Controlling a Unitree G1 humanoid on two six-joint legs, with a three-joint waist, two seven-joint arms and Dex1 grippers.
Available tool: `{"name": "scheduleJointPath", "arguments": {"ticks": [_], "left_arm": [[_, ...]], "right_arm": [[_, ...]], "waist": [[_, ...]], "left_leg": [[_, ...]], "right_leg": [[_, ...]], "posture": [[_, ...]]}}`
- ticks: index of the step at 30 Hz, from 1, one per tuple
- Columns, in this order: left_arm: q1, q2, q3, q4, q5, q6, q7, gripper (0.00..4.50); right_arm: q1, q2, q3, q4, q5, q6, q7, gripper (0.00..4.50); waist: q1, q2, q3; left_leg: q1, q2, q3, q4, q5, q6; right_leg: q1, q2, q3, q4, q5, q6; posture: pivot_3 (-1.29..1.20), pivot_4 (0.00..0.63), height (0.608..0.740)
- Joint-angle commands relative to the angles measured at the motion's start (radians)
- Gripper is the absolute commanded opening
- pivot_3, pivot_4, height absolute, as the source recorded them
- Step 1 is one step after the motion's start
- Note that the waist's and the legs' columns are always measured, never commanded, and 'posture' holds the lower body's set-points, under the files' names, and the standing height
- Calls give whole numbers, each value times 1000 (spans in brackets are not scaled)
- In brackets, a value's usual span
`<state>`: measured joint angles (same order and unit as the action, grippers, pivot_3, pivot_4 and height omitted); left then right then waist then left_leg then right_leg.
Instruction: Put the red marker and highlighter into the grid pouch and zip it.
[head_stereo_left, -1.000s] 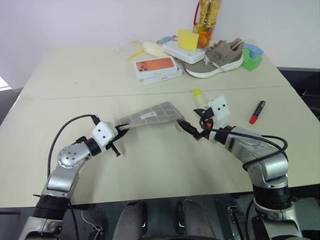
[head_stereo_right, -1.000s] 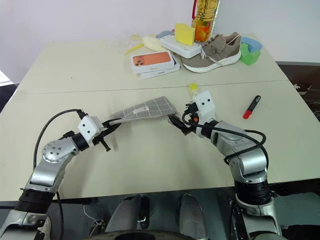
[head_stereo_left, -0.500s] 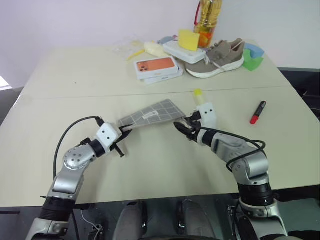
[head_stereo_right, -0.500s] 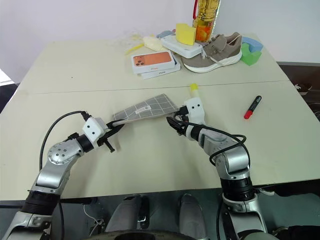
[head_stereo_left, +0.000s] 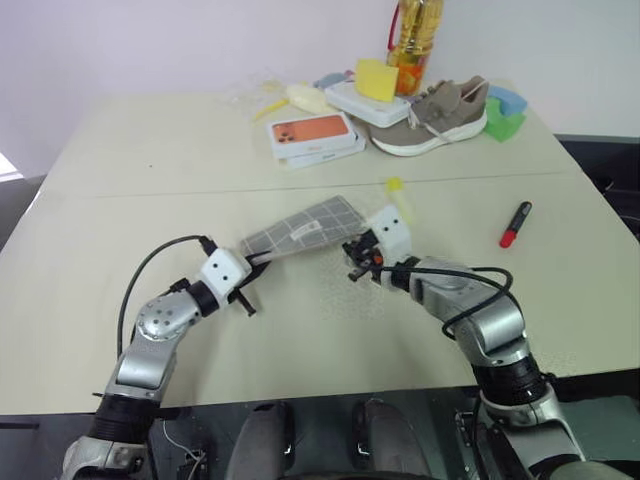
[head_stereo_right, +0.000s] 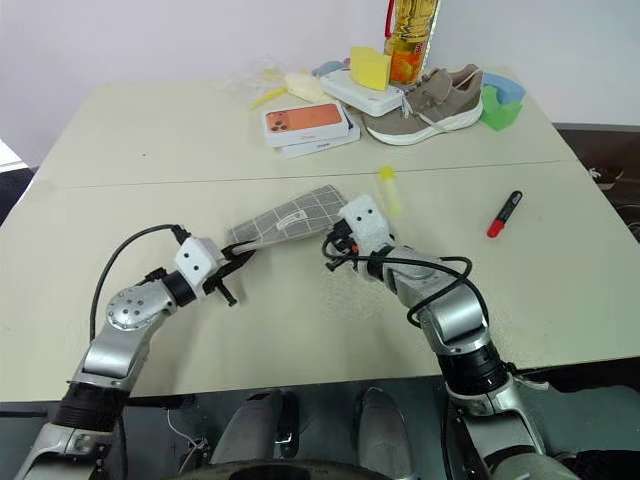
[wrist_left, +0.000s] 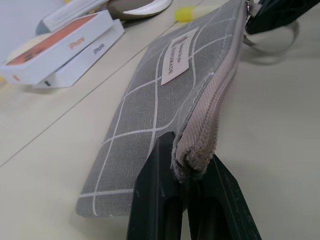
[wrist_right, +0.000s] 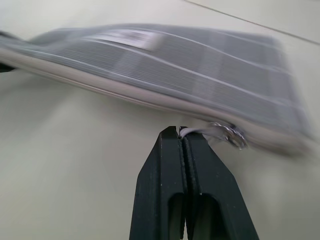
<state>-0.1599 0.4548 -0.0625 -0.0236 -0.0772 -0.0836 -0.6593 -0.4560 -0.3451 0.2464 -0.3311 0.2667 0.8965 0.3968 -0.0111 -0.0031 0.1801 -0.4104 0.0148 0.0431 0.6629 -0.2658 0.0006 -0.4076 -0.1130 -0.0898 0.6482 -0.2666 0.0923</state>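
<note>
Both hands clench the grey grid-lined fabric pouch (head_stereo_left: 300, 229), left hand (head_stereo_left: 250, 270) gripping its end, right hand (head_stereo_left: 357, 262) its zipper pull; slim red marker (head_stereo_left: 515, 223) and stubby yellow highlighter (head_stereo_right: 389, 191) lie unpacked on the tabletop.

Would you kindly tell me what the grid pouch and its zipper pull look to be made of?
The grid pouch looks like woven fabric, matte grey with white lines; its edge puckers softly between the left gripper's fingers. The ring pull seems metal, judging by its silvery glint, though blur leaves that open.
</note>
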Motion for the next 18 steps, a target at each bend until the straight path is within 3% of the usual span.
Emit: {"name": "scheduleJointPath", "arguments": {"ticks": [1, 9, 14, 16, 18], "left_arm": [[-23, -21, -31, -66, 1, 18, 4, 0], [-48, -70, -54, -94, 2, 90, 37, 0], [-47, -84, -44, -116, -2, 127, 53, 0], [-44, -85, -37, -122, -3, 138, 64, 0], [-40, -78, -30, -129, -1, 142, 72, 0]], "right_arm": [[-56, 9, 110, -90, -5, -35, 70, 55], [-139, 70, 261, -71, -26, -80, 160, 55], [-146, 81, 261, -53, -39, -88, 172, 55], [-138, 74, 236, -63, -21, -74, 188, 572], [-114, 39, 185, -106, 9, -54, 212, 1406]], "waist": [[0, 0, 0], [1, 0, 0], [1, 0, 0], [1, 0, 0], [1, 0, 0]], "left_leg": [[0, 0, 0, 0, 0, 0], [0, 0, 0, 0, 0, 0], [0, 0, 0, 0, 0, 0], [0, 0, 0, 0, 0, 0], [0, 0, -1, 0, 0, 0]], "right_leg": [[0, 0, 0, 0, 0, 0], [0, 0, 0, 0, 0, 0], [0, 0, 0, 0, 0, 0], [0, 0, 0, 0, 0, 0], [0, 0, 0, 0, 0, 0]], "posture": [[0, 150, 740], [0, 150, 740], [0, 150, 740], [0, 150, 740], [0, 150, 740]]}}
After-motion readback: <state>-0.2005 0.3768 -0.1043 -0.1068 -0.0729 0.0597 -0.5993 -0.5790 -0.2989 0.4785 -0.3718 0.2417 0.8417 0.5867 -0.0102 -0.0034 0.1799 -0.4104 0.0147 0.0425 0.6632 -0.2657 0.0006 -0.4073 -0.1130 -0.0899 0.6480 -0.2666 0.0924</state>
